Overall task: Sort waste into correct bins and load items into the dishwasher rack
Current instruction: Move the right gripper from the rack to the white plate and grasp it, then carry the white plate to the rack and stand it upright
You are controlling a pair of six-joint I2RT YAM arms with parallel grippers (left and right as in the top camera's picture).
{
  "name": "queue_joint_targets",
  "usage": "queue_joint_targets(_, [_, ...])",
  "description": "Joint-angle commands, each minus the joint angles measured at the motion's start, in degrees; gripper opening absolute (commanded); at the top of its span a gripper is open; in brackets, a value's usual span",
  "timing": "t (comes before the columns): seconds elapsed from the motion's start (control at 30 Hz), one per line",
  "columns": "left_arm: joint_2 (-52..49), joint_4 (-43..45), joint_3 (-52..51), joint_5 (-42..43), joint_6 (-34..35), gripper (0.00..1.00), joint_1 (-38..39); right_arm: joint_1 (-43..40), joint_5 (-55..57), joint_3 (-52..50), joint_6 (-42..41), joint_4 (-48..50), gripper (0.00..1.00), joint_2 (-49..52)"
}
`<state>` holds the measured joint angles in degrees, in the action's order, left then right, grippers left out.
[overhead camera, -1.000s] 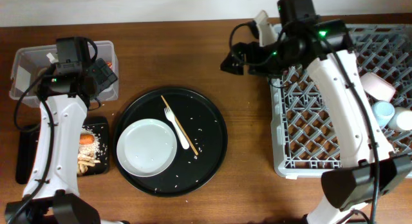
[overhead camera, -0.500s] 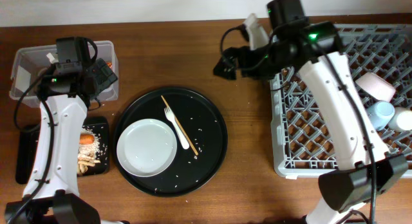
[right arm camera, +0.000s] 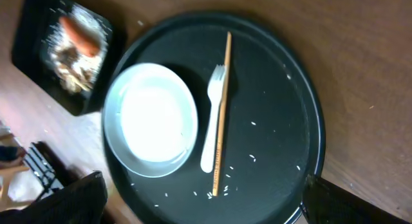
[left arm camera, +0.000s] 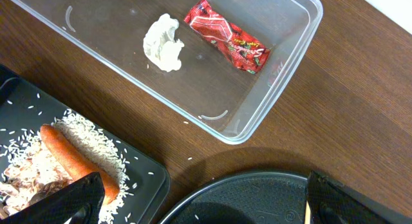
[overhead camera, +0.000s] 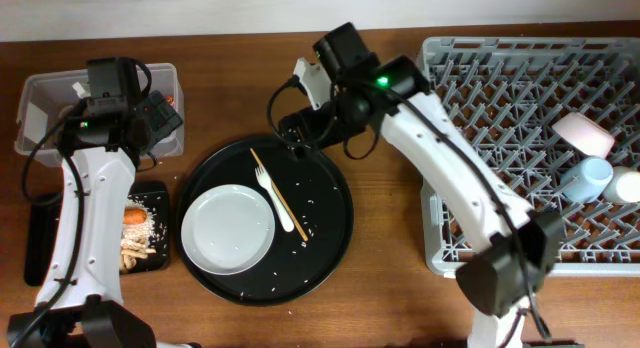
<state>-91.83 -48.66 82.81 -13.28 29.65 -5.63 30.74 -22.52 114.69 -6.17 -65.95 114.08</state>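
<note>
The pale plate (overhead camera: 228, 229), white fork (overhead camera: 281, 204) and thin wooden stick (overhead camera: 268, 178) lie on the round black tray (overhead camera: 330, 203). They also show in the right wrist view: plate (right arm camera: 154, 118), fork (right arm camera: 212, 118), stick (right arm camera: 221, 114). My right gripper (overhead camera: 300, 133) hangs open and empty above the tray's far edge. My left gripper (overhead camera: 158, 113) is open and empty over the clear box (overhead camera: 35, 113), which holds the white tissue (left arm camera: 163, 42) and red wrapper (left arm camera: 226, 36). The flat black tray (overhead camera: 158, 203) holds carrot (left arm camera: 74, 161) and rice (left arm camera: 96, 143).
The grey rack (overhead camera: 500, 188) fills the right side, with the pinkish bowl (overhead camera: 585, 135) and blue cup (overhead camera: 597, 175) at its right edge. My left arm hides part of the flat black tray. Loose rice grains dot the round tray.
My right arm has swung left from over the rack's left edge to above the round tray's far edge. The left arm has not moved.
</note>
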Motion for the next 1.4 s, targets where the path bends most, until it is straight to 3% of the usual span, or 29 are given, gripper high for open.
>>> queue_joint_targets(0.0, [-0.17,-0.07,0.11,0.44,0.33,0.99,-0.15,0.07,0.72,-0.15,0.15,-0.22,0.99,3.87])
queue_joint_targets(0.17, [-0.17,-0.07,0.13,0.44,0.33,0.99,-0.15,0.79,-2.84,-0.15,-0.26,-0.17,0.99,10.23])
queue_joint_targets(0.37, [-0.17,-0.07,0.11,0.44,0.33,0.99,-0.15,6.88,-3.32,-0.15,-0.26,1.55,0.69,14.71])
queue_joint_targets(0.57, [-0.17,-0.07,0.11,0.44,0.33,0.99,-0.15,13.81,1.51,-0.15,-2.01,1.53,0.66,16.35])
queue_joint_targets(0.67, [-0.17,-0.07,0.13,0.44,0.33,0.99,-0.15,16.15,11.19,-0.17,-10.16,0.90,0.65,16.90])
queue_joint_targets(1.03, [-0.17,-0.07,0.11,0.44,0.33,0.99,-0.15,17.84,7.74,-8.81,-12.90,5.42,0.60,16.92])
queue_joint_targets(1.37, [-0.17,-0.07,0.11,0.44,0.33,0.99,-0.15,19.91,8.20,-14.53,-23.10,10.75,0.47,16.92])
